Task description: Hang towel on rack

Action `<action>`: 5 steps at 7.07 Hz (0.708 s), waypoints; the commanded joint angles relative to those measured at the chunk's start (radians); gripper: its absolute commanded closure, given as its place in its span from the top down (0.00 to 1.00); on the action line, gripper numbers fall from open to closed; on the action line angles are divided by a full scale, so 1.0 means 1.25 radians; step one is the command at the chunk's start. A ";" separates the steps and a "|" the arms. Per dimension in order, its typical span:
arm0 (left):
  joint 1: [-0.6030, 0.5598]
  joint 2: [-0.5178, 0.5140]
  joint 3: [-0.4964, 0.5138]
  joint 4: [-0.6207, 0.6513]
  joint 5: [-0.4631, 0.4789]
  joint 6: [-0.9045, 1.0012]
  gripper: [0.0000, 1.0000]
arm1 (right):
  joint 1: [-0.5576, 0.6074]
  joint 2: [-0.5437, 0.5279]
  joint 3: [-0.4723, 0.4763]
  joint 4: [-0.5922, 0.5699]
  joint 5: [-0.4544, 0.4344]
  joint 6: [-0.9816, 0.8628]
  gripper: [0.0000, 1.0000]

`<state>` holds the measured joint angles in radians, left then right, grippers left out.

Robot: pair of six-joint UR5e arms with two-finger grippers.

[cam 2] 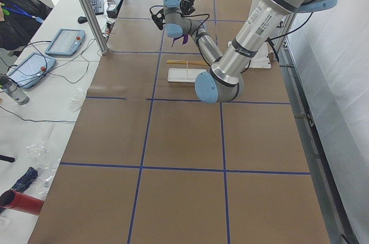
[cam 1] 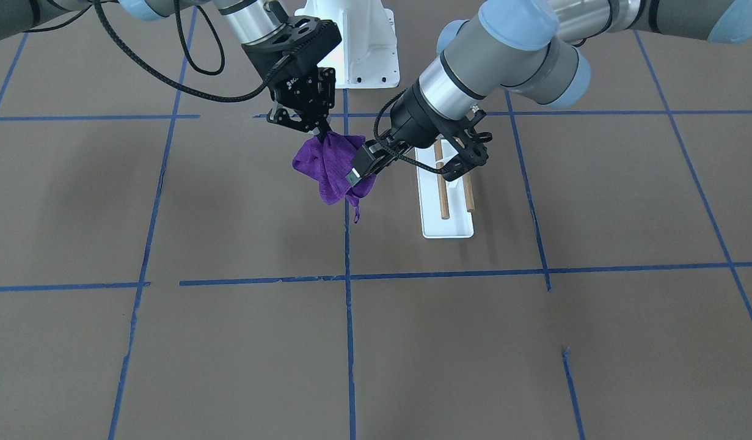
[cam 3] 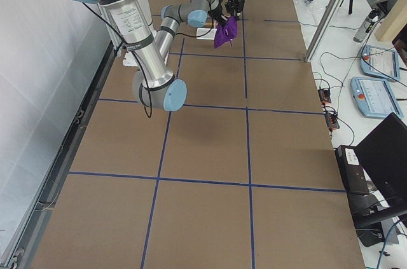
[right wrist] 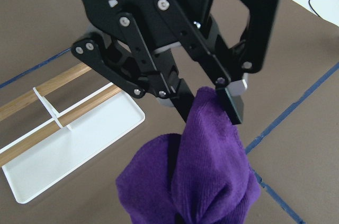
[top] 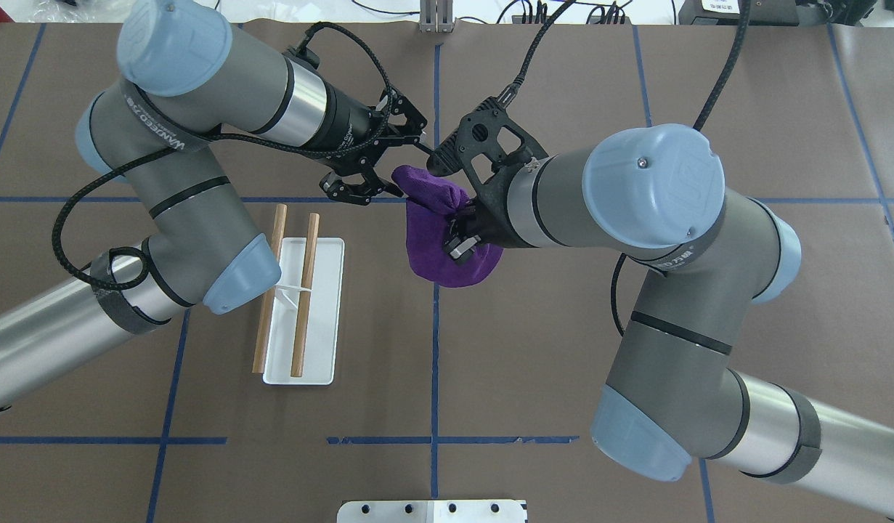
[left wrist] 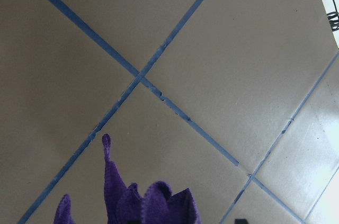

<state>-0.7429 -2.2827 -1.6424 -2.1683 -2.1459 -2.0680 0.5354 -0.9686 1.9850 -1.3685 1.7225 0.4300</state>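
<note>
One purple towel (cam 1: 327,170) hangs between two grippers: right gripper (cam 1: 322,131) clamps a fold and left gripper (cam 1: 354,174) is closing on the towel. One rack (top: 290,290), two dowels (top: 311,247) over a white base (top: 323,349), stands beside the left gripper, apart from the towel.

Bright, even light from above — soft shadows on the table (cam 1: 76,183); focus mostly sharp

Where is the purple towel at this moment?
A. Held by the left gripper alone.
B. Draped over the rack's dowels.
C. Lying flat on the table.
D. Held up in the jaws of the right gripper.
D: the purple towel hangs bunched, pinched in the jaws of the right gripper, with the left gripper closing on it, while the rack beside it has nothing on it.
</note>
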 commanded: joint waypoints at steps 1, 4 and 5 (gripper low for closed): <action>-0.001 0.001 -0.002 -0.009 0.000 0.003 0.19 | 0.000 -0.001 0.001 0.000 0.000 0.000 0.00; -0.001 0.001 -0.004 -0.009 0.000 0.003 0.06 | 0.000 -0.001 0.001 0.000 0.001 -0.002 0.00; -0.001 0.004 -0.004 -0.009 0.000 0.003 0.00 | 0.000 -0.001 0.002 0.000 0.006 -0.002 0.00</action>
<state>-0.7435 -2.2797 -1.6469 -2.1797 -2.1460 -2.0647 0.5354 -0.9695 1.9870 -1.3679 1.7257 0.4281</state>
